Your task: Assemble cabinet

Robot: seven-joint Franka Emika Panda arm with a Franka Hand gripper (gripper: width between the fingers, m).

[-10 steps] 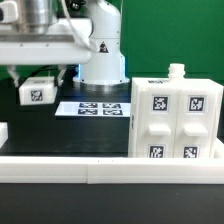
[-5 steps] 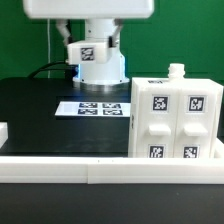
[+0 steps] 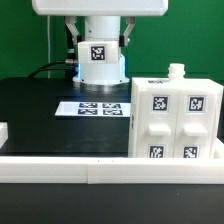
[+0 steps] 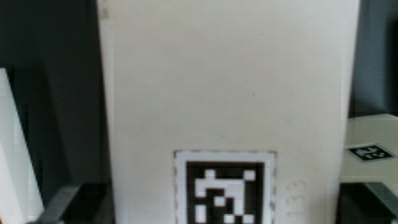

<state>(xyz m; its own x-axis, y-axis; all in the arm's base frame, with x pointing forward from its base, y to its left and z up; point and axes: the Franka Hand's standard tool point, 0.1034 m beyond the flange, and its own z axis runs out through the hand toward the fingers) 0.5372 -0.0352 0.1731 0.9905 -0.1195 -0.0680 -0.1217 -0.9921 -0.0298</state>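
Black surface (image 3: 40,100) holds the cabinet (image 3: 175,120) at four o'clock; at twelve, the tool (image 3: 98,45) grips a tagged white block (image 3: 97,56).

Broad white flat-bottomed hand housing (image 3: 95,7) above the pincer (image 3: 97,48); rounded white plastic arm column (image 3: 100,72) behind it; thin dark cable (image 3: 127,33) beside it.

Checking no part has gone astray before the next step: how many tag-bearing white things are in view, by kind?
Cabinet: 1
Loose tagged panel, held up in the gripper: 1
Marker board: 1
Total: 3
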